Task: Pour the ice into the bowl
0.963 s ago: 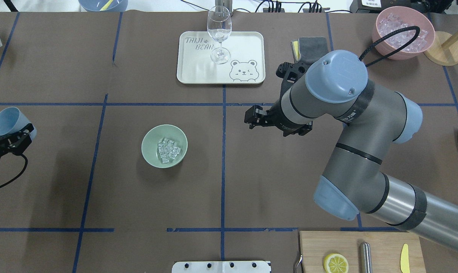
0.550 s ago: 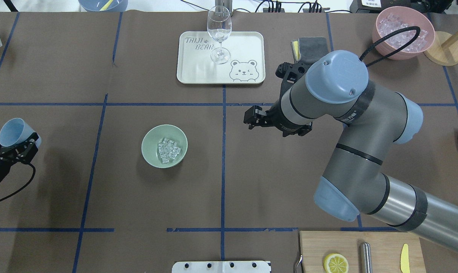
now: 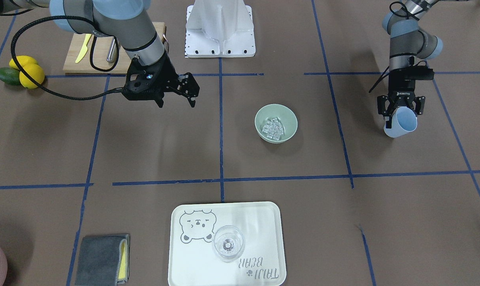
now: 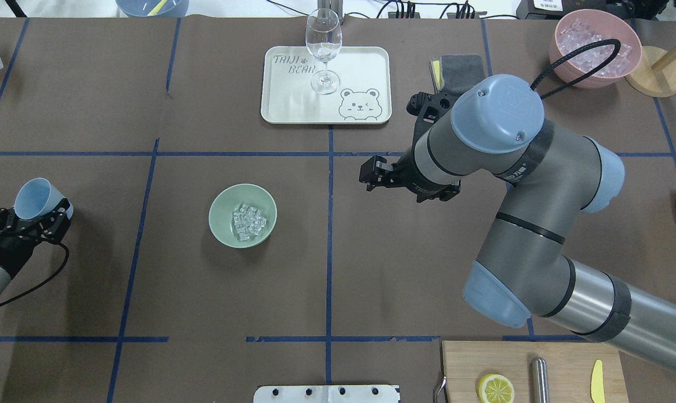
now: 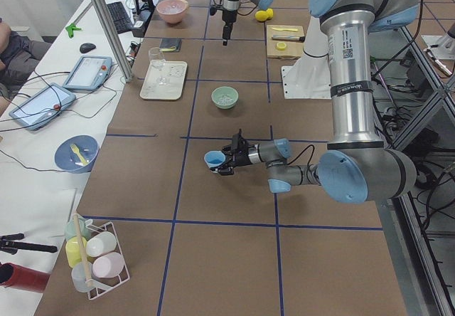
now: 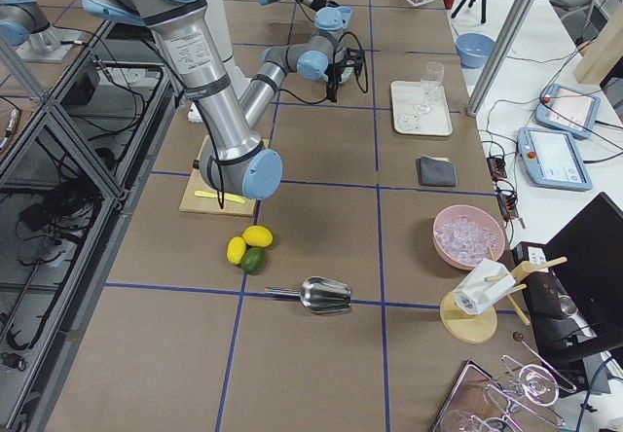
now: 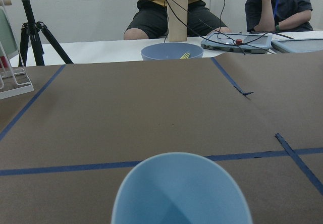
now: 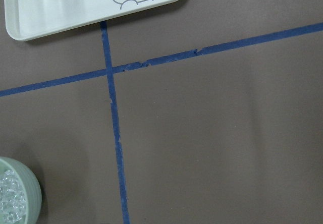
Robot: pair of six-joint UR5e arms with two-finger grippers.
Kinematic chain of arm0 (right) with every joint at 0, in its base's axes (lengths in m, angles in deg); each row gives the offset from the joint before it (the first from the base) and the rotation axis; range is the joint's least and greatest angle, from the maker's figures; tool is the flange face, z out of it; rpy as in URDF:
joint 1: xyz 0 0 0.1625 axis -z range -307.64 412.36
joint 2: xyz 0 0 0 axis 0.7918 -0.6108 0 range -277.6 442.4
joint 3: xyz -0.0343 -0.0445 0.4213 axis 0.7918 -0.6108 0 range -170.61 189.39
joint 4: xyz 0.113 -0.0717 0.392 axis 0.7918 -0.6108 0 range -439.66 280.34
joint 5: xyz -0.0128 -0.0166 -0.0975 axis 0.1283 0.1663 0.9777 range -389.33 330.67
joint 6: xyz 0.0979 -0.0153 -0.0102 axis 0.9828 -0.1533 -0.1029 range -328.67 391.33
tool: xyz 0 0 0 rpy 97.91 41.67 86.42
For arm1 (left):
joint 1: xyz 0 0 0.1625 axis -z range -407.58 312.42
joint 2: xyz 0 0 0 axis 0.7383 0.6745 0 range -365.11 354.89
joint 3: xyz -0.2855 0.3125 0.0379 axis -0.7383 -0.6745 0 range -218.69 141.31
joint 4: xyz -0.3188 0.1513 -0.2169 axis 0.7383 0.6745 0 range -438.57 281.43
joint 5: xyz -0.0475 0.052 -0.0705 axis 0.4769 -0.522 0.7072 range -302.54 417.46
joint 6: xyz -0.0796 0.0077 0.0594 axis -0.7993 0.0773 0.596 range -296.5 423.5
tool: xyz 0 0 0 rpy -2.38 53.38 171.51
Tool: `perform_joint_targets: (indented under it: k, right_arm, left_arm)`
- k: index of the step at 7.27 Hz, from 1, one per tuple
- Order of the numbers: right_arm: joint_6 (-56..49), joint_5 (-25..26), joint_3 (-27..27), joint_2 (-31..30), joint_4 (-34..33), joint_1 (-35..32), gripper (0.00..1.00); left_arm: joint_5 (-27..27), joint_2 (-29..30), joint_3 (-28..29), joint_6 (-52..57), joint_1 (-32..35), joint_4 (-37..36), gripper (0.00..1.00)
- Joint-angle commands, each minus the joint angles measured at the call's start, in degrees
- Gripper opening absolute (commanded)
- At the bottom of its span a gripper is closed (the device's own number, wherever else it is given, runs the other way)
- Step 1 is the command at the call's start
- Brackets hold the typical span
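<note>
The pale green bowl [image 4: 217, 215] stands left of the table's middle with a cluster of clear ice [image 4: 248, 221] inside; it also shows in the front view [image 3: 291, 119] with the ice [image 3: 273, 128]. My left gripper [image 4: 34, 217] is shut on an empty light blue cup [image 4: 36, 198], upright, far to the left of the bowl. The cup's empty inside shows at the bottom of the left wrist view [image 7: 181, 193]. My right gripper [image 3: 177, 99] is open and empty, hovering right of the bowl [image 8: 15, 193].
A white tray [image 4: 366, 73] with a wine glass [image 4: 324, 50] lies at the far centre. A pink bowl of ice [image 4: 595, 78], a grey cloth [image 4: 458, 70], and a cutting board [image 4: 562, 358] with a lemon half sit on the right.
My left gripper has lowered the blue cup towards the table. The right arm has barely moved. The ice stays in the bowl.
</note>
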Motion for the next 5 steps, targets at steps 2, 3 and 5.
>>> perform_joint_targets:
  k: [2,3,5]
  right_arm:
    - [0.01,0.00,0.01,0.00,0.00,0.26,1.00]
    - [0.79,0.09,0.01,0.09,0.09,0.79,1.00]
    - [0.89,0.09,0.01,0.61,0.00,1.06,1.00]
  left_arm:
    - [0.54,-0.24,-0.01,1.95,0.03,2.35,1.00]
    - [0.63,-0.24,-0.10,2.30,0.03,2.35,1.00]
    - [6.05,-5.03,-7.25,7.01,0.38,2.44,1.00]
